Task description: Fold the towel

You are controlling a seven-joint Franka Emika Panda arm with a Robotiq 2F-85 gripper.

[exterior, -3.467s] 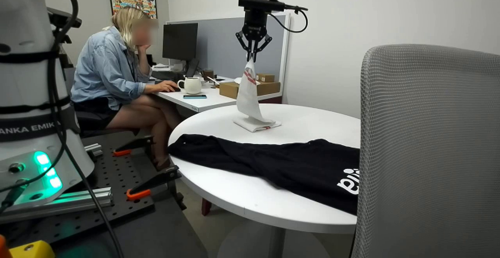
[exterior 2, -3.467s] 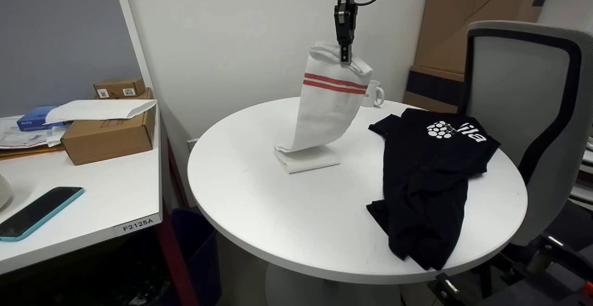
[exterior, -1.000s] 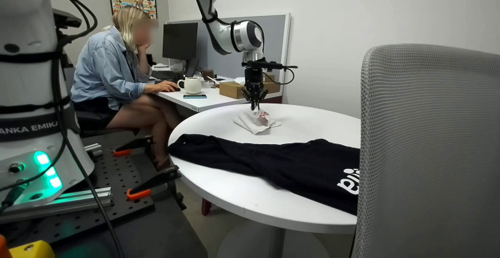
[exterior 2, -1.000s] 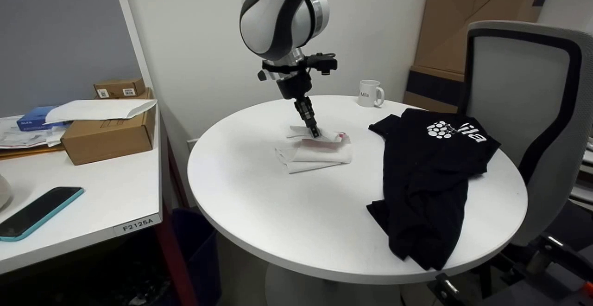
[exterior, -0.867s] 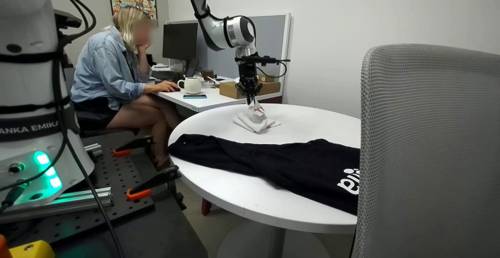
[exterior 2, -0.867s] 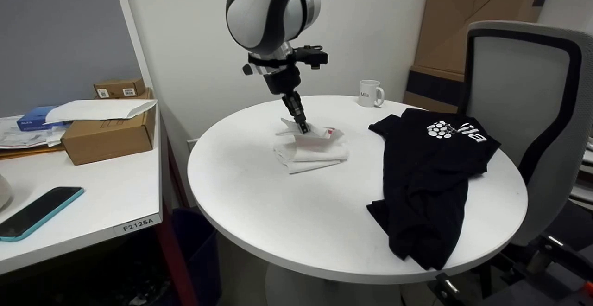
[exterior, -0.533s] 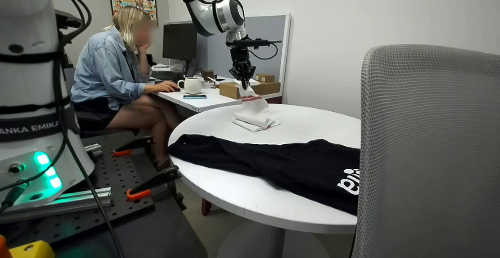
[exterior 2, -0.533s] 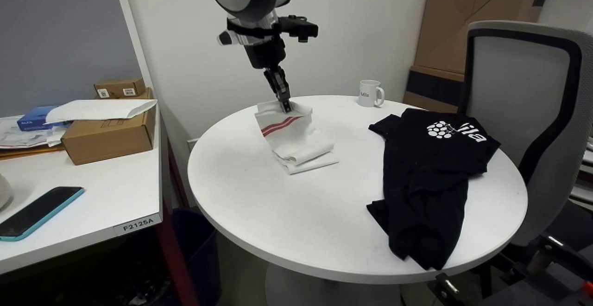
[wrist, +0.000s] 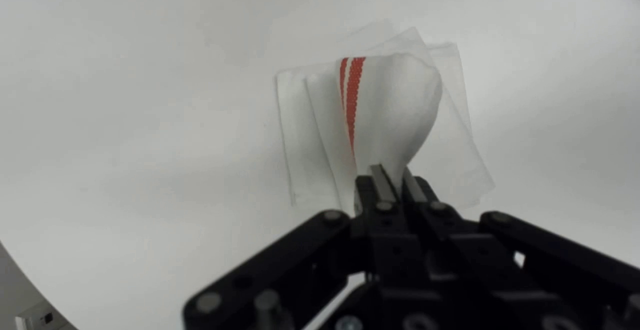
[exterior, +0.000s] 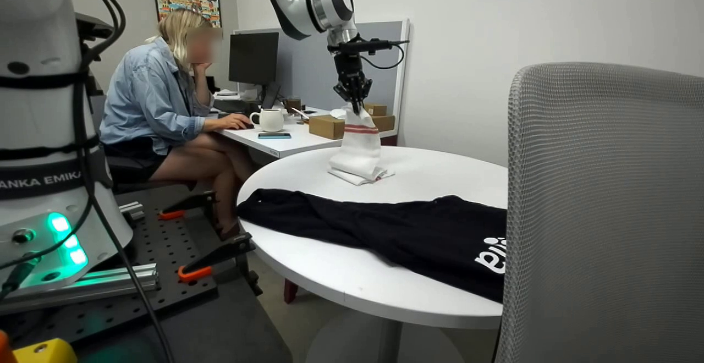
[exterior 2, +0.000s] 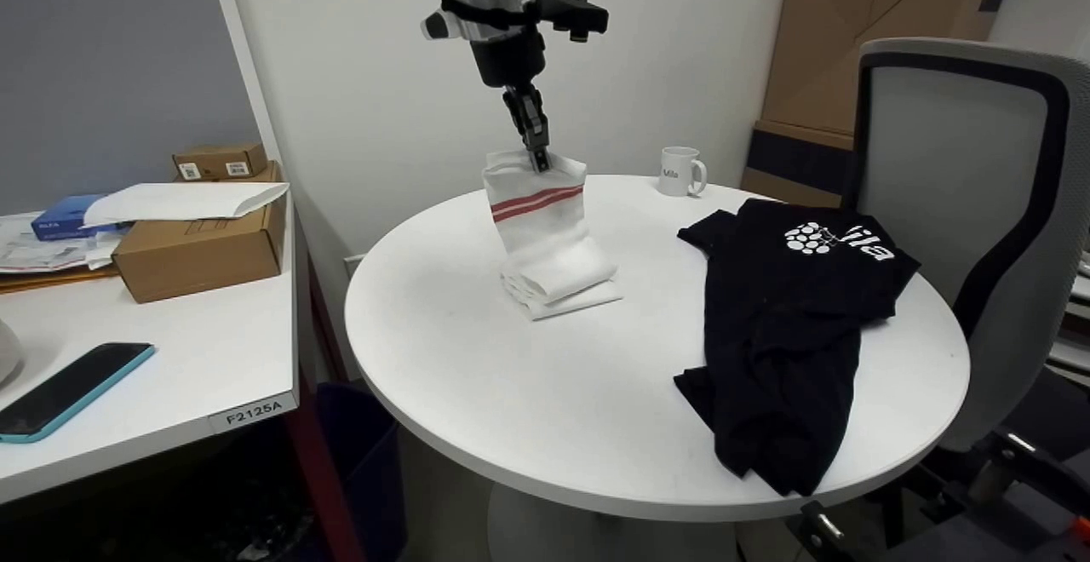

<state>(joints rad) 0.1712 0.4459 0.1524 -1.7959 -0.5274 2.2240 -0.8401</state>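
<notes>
Gripping in the hand (exterior 2: 540,162) the upper edge of a red-striped dish towel (exterior 2: 547,237) on the round table beside the black T-shirt (exterior 2: 779,341); probably to lower onto folded layers (exterior 2: 566,277) nearly straight below.

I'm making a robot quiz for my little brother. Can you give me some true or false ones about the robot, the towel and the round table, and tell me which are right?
1. The gripper is shut on the towel. True.
2. The towel is plain white all over. False: it has red stripes.
3. A white mug stands upright on the round table. True.
4. The whole towel hangs clear of the round table. False: only its upper part is up, and its lower part rests on the round table.
5. The black garment lies apart from the towel. True.
</notes>
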